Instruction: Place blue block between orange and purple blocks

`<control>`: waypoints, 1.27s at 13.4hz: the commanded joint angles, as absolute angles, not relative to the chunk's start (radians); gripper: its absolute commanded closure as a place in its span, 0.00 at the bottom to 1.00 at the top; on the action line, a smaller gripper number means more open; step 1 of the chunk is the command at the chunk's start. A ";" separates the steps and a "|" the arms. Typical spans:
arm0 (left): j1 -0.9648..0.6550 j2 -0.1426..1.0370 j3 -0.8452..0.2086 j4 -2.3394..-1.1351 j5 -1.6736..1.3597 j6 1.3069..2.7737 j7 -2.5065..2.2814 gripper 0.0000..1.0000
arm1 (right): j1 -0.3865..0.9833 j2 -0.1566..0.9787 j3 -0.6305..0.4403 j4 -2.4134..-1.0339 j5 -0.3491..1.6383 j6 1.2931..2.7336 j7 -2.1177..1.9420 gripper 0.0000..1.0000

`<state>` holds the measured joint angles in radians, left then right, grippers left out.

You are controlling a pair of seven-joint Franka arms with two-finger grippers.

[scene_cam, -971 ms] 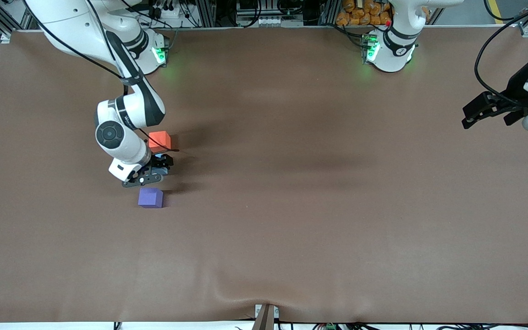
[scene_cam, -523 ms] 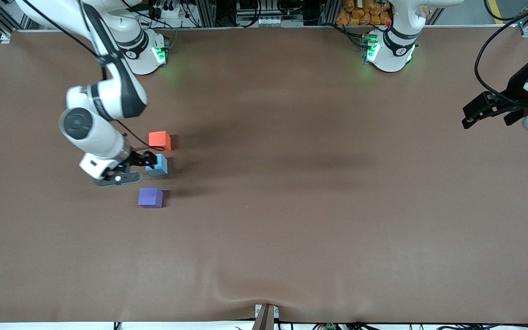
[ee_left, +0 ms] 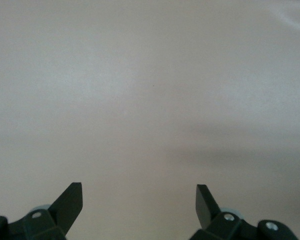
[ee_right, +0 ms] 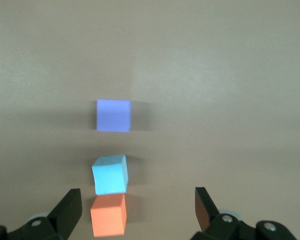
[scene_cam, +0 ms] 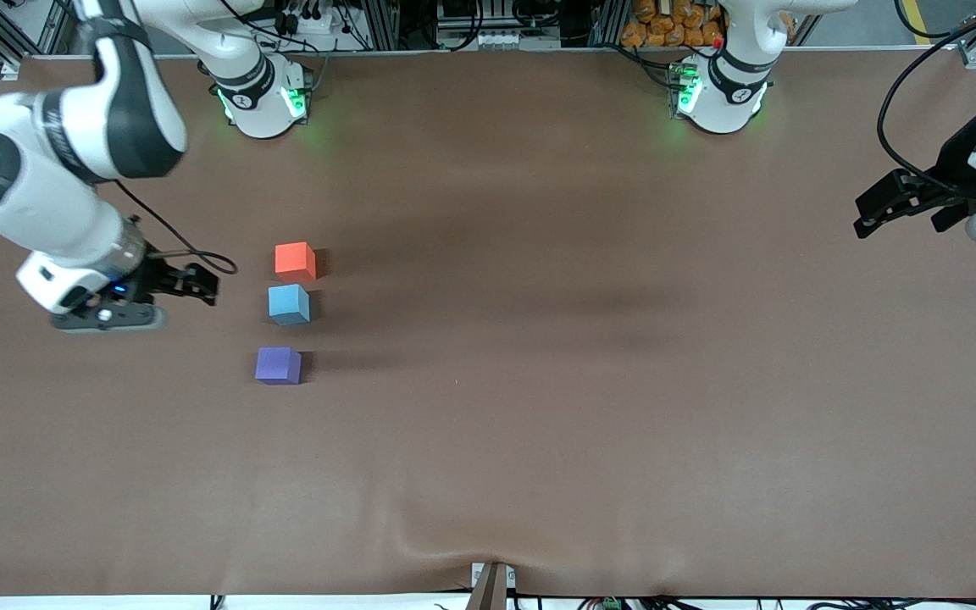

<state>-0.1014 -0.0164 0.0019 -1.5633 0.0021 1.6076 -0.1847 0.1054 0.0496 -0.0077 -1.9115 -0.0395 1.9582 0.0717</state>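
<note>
We read no writing | blue block [scene_cam: 289,304] matte sky-blue, orange block [scene_cam: 295,261] at its 12, purple block [scene_cam: 278,365] at its 6 | right gripper [scene_cam: 193,284] at its 9, spread wide, empty | left gripper [scene_cam: 882,203] waits, spread wide, empty

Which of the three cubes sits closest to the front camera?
The purple block; it lies nearest the front camera, with the blue block and then the orange block farther away.

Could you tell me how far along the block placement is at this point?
Done: the blue block sits on the table between the orange block and the purple block, closer to the orange. In hand: nothing; the right gripper is open beside the row, and the left gripper waits open. Left: apparently nothing.
</note>
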 commanded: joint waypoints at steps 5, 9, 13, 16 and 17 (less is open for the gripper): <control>-0.092 -0.025 -0.003 -1.565 0.021 1.608 -0.169 0.00 | -0.006 -0.003 0.038 -1.616 0.057 1.533 0.025 0.00; -0.092 -0.023 -0.003 -1.565 0.021 1.606 -0.169 0.00 | -0.008 -0.020 0.031 -1.540 0.042 1.439 -0.067 0.00; -0.092 -0.025 -0.003 -1.565 0.021 1.606 -0.170 0.00 | -0.008 -0.032 0.026 -1.532 0.038 1.396 -0.072 0.00; -0.092 -0.025 -0.003 -1.565 0.021 1.606 -0.170 0.00 | -0.012 -0.034 0.021 -1.532 0.037 1.368 -0.071 0.00; -0.092 -0.025 -0.003 -1.566 0.020 1.606 -0.172 0.00 | -0.012 -0.032 0.025 -1.532 0.037 1.370 -0.066 0.00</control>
